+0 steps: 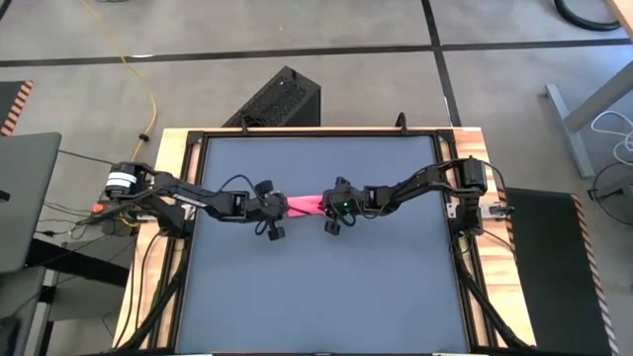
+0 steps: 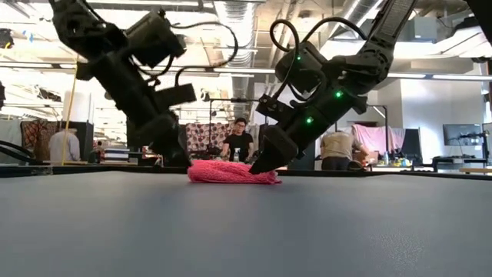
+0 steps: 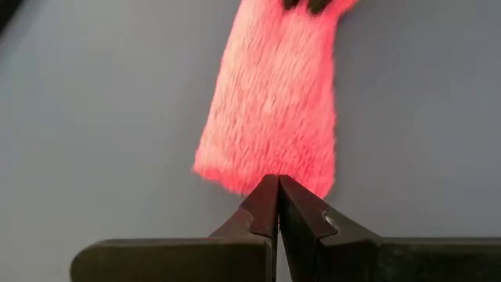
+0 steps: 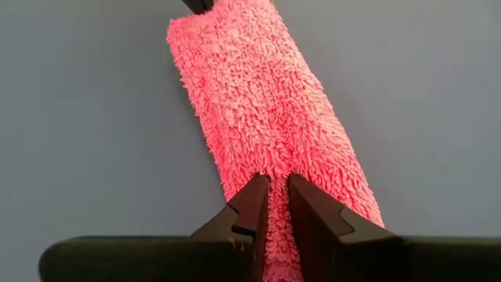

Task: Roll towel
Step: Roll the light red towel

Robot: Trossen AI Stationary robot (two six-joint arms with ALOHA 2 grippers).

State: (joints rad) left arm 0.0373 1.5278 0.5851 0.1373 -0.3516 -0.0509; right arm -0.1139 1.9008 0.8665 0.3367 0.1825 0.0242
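The towel (image 1: 305,205), pinkish-red and fluffy, lies in the middle of the dark table as a narrow strip running left to right, low and bunched in the low view (image 2: 231,172). My left gripper (image 1: 285,206) is shut, and its tips stand at the strip's left end (image 3: 266,168). My right gripper (image 1: 325,206) slants down onto the strip's right end, its fingers nearly together with pile between them (image 4: 278,205). Each wrist view shows the other gripper's dark tips at the strip's far end. My left gripper (image 3: 276,182) has its shut tips against the edge of the towel's left end; I cannot tell whether they touch it. My right gripper pinches a thin ridge of the towel's top surface (image 4: 278,196) between its two fingers, near the right end. The fingers slant down from the table's right side, along the strip. The towel lies flat on the table.
Bare dark tabletop (image 1: 326,287) stretches on every side of the towel inside a wooden frame (image 1: 178,138). A black box (image 1: 282,94) stands on the floor past the far edge. People (image 2: 239,142) are in the room behind the table.
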